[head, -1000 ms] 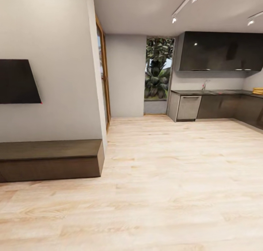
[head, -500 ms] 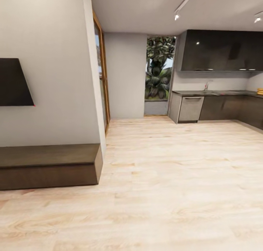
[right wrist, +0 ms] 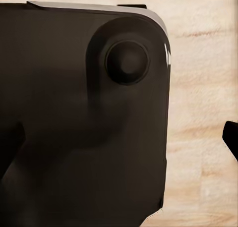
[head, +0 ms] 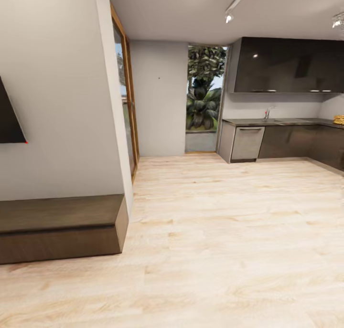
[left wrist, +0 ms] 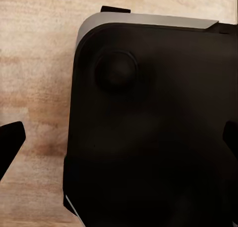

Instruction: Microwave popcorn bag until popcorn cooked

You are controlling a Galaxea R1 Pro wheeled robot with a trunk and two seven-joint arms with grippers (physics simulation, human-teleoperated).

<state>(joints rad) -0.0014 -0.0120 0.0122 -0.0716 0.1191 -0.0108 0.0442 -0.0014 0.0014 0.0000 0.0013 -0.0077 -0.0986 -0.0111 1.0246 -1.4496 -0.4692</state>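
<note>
One countertop point(head: 282, 121) far right | dark cabinets point(head: 296, 142) beneath, shut

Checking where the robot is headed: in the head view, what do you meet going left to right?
Dark wall panel → low wooden bench → wood-framed glass door → window with plants → dishwasher front → countertop.

Yellow thing point(head: 338, 120) on countertop point(head: 286, 121): too small.

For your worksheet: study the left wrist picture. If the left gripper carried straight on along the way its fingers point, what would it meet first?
Most likely the robot's own dark base, the rounded black body lying between the left gripper's fingertips. The wooden floor shows beyond it. Depth is hard to judge, so this is an estimate.
</note>
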